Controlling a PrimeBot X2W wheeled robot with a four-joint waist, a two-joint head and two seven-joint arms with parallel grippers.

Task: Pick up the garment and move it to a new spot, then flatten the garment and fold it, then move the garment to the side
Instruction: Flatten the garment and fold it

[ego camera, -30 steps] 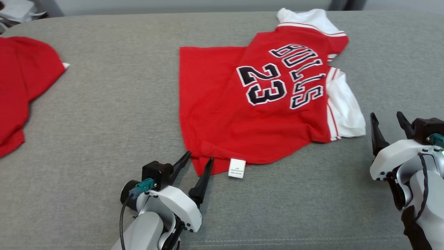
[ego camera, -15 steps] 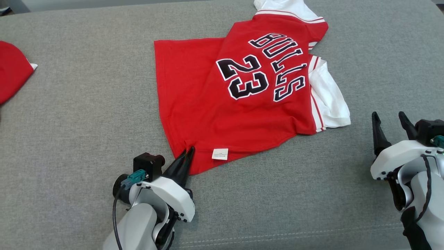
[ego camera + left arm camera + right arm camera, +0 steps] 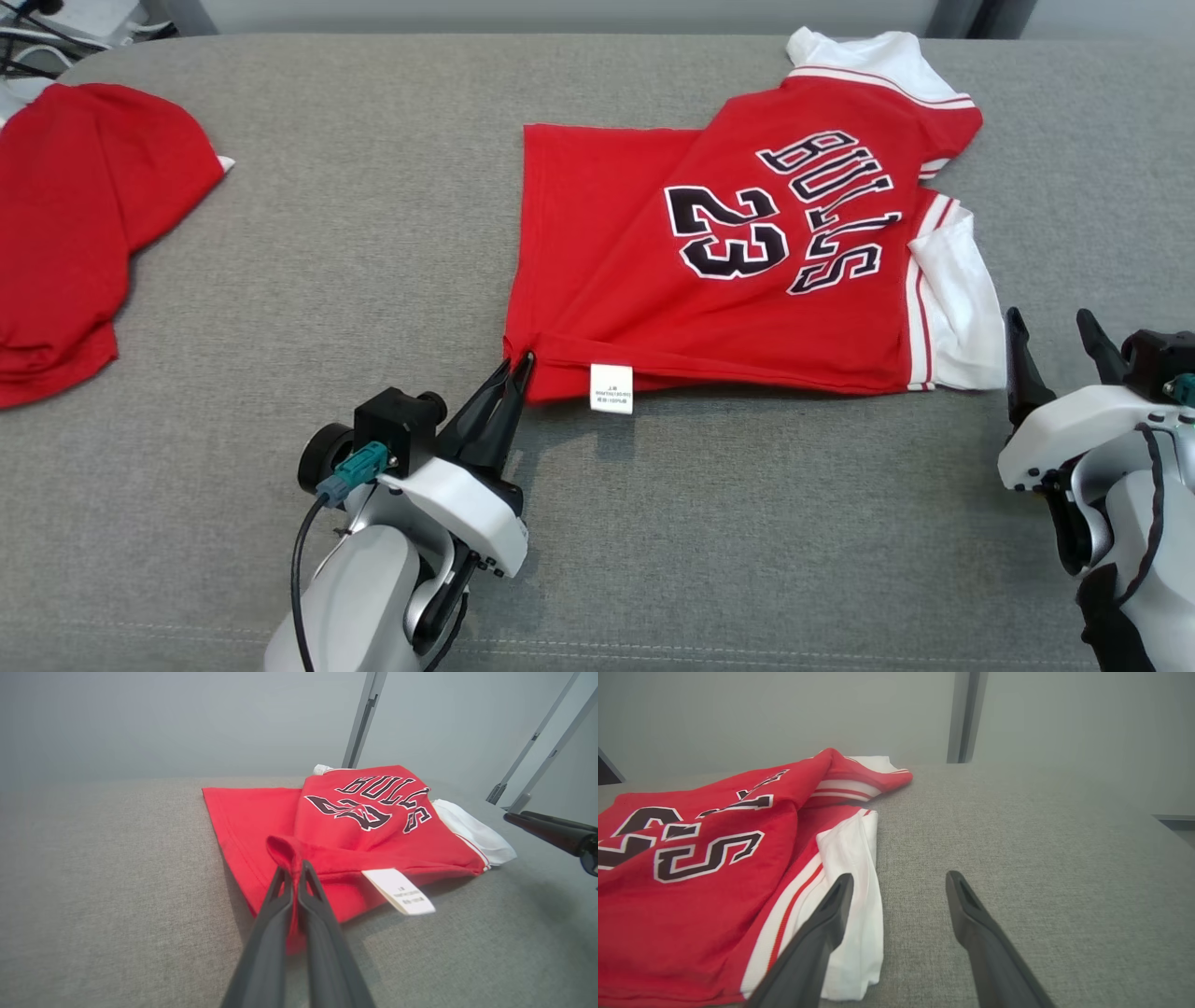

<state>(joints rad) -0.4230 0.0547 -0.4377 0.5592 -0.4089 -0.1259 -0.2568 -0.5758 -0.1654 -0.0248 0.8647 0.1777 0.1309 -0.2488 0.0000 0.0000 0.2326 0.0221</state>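
Closed from spread, my left end effector (image 3: 520,360) pinches the jersey (image 3: 607,243) hem beside the label (image 3: 611,388), a thin bite that could slip on lifting.

The garment (image 3: 653,280) is a red jersey with white sleeves (image 3: 962,308) edged in red stripes and black, white-outlined lettering (image 3: 822,210) reading "BULLS" and "23". It lies mostly flat but doubled over on itself, the printed layer lapping a plain red layer. One hem corner is pinched between the closed fingers of the left gripper (image 3: 519,360) and drawn up into a small bunched peak, with creases running away from that grip. A white care label (image 3: 611,387) hangs from the hem just right of the left gripper, and the sleeves lie at the end farthest from it.
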